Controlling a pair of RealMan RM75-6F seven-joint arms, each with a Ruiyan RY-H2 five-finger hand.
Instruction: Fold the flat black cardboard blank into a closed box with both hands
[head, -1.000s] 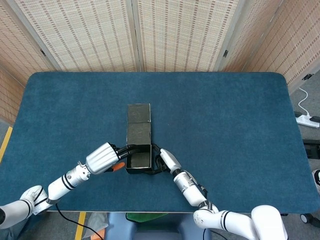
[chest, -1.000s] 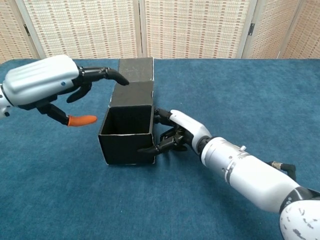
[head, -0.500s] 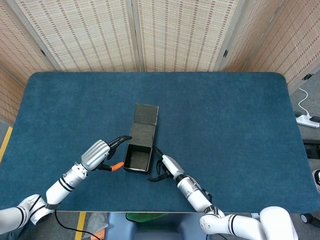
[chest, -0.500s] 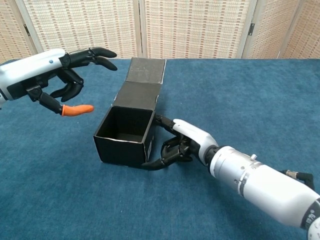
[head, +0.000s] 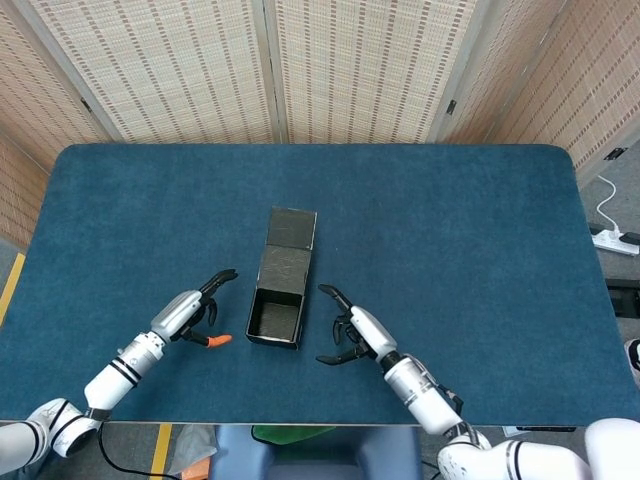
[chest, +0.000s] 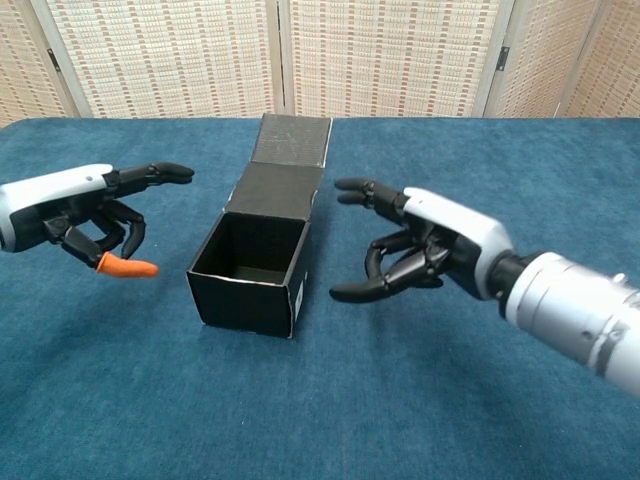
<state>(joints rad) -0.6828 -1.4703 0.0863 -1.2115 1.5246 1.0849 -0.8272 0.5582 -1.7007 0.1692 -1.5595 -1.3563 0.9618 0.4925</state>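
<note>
The black cardboard box (head: 277, 317) (chest: 253, 268) stands on the blue table with its top open and its lid flap (head: 288, 247) (chest: 287, 160) lying back flat away from me. My left hand (head: 192, 311) (chest: 90, 209) hovers to the left of the box, apart from it, fingers spread and holding nothing; one fingertip is orange. My right hand (head: 352, 331) (chest: 420, 240) hovers to the right of the box, also clear of it, fingers apart and empty.
The blue felt table (head: 450, 230) spreads wide on all sides of the box. Woven screens (head: 270, 60) stand behind the far edge. A white power strip (head: 615, 241) lies on the floor to the right.
My right hand has let go of the box and both hands have pulled outward, left hand to the left, right hand to the right. The box sits slightly turned and stays open.
</note>
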